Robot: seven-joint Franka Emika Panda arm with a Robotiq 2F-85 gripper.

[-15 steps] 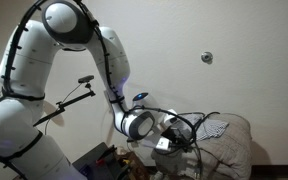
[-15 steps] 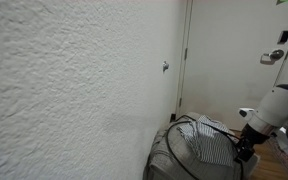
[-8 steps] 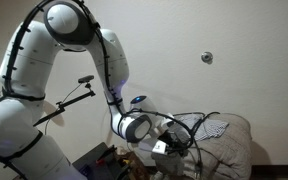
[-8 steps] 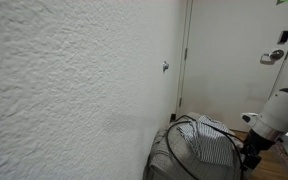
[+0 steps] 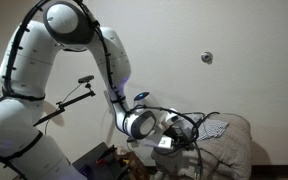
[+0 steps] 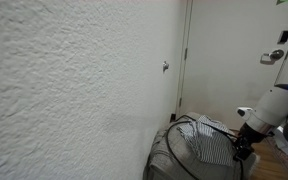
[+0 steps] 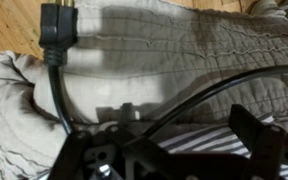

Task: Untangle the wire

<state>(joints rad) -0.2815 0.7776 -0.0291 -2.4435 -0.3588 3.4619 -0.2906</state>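
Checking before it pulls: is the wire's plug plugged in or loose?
Loose, it seems: the plug lies on the beige cushion, no socket around it.

In an exterior view you look from behind the white arm (image 5: 69, 22) toward the beige cushion (image 5: 234, 145) by the wall. In an exterior view you look along a textured wall (image 6: 74, 90) toward the door (image 6: 239, 60), with the same cushion low in the frame. Your wrist view sits close above it, with the hand (image 7: 164, 150) at the bottom edge.
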